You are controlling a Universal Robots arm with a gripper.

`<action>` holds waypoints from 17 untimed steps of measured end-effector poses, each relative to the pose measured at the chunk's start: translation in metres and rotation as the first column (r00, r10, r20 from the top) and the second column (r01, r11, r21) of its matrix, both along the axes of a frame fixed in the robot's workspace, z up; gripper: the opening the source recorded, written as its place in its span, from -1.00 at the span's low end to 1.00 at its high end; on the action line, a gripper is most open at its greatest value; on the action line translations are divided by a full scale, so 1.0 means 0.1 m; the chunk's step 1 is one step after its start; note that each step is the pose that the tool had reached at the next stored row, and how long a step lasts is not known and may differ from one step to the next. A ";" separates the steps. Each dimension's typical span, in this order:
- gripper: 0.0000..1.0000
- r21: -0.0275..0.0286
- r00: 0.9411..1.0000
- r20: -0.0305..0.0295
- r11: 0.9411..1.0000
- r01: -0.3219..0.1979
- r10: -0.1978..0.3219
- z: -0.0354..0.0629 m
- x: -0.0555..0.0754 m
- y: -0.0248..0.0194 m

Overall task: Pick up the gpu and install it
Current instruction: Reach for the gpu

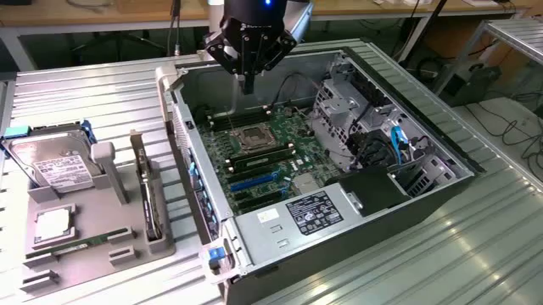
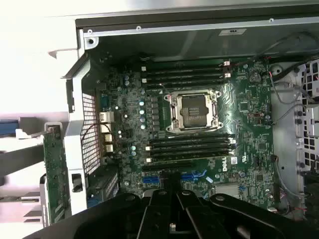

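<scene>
Gpu [image 1: 149, 190] stands on edge in the grey holder [image 1: 89, 254] on the surface [image 1: 85, 95], just outside the open computer case [image 1: 398, 216] on the exterior view's left. The hand [image 1: 248, 82] hangs over the far part of the motherboard [image 1: 263, 159] inside the case, fingers pressed narrow together and holding nothing. From the hand, the gpu lies toward about 7 o'clock in the exterior view, well apart, with the case wall between them. Its long axis runs nearly along the 12-to-6 line, close to parallel with that wall, its thin top edge facing up. Which end carries the silver bracket I cannot tell. My judgement: any grasp depends on crossing that wall.
</scene>
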State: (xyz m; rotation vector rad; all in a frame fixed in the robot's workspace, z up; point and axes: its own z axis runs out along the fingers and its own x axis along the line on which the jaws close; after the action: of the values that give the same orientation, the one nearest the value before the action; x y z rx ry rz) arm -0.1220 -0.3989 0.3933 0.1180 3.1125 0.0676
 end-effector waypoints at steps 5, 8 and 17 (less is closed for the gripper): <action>-0.79 0.000 1.000 0.000 1.000 0.000 0.000 0.000 -0.13 0.000; -0.79 0.000 1.000 0.000 1.000 0.000 0.000 0.000 -0.15 0.000; -0.79 0.000 1.000 0.000 1.000 0.000 0.000 0.000 -0.19 0.000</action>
State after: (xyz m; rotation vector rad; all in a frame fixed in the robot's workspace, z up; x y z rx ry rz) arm -0.1407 -0.3989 0.3933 0.1180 3.1125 0.0676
